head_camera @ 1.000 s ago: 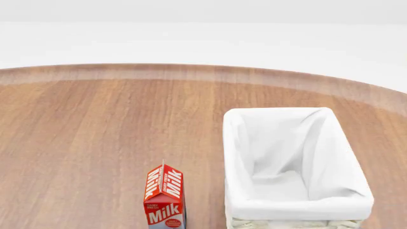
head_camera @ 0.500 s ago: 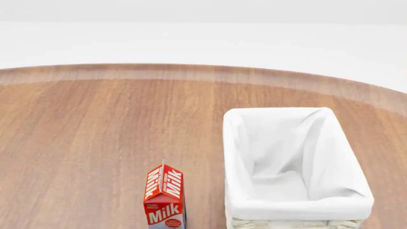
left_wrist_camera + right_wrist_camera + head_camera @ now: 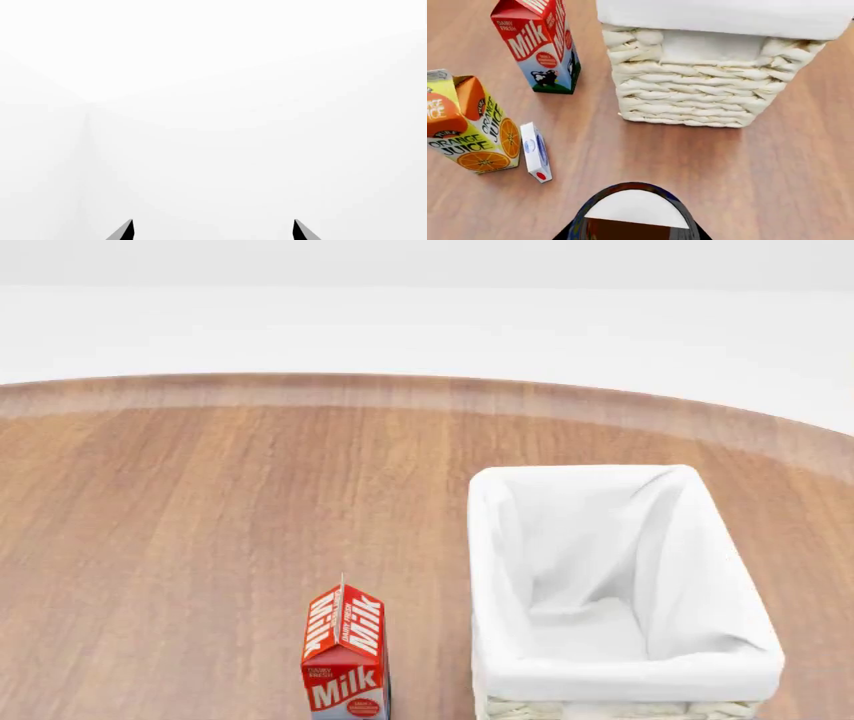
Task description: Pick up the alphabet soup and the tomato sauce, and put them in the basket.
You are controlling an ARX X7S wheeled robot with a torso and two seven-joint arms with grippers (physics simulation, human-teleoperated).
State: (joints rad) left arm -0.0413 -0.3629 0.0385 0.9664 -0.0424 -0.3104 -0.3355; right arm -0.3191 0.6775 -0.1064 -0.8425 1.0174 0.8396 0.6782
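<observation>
The basket (image 3: pixel 497 540), cream wicker with a white cloth lining, stands at the right of the wooden table; its woven wall (image 3: pixel 694 100) faces the right wrist view. A can with a silvery-white top and a blue edge, the alphabet soup (image 3: pixel 637 207), fills the near edge of that view, in front of the basket. My right gripper (image 3: pixel 635 236) is shut on it, with only dark slivers of the fingers showing at its sides. My left gripper (image 3: pixel 213 231) is open, its two tips wide apart against blank white. The tomato sauce is out of view. Neither gripper shows in the head view.
A red milk carton (image 3: pixel 346 655) (image 3: pixel 537 42) stands upright left of the basket. An orange juice carton (image 3: pixel 470 125) and a small white box (image 3: pixel 534 151) sit nearer, on the same side. The round table's far edge (image 3: pixel 427 390) curves across the back.
</observation>
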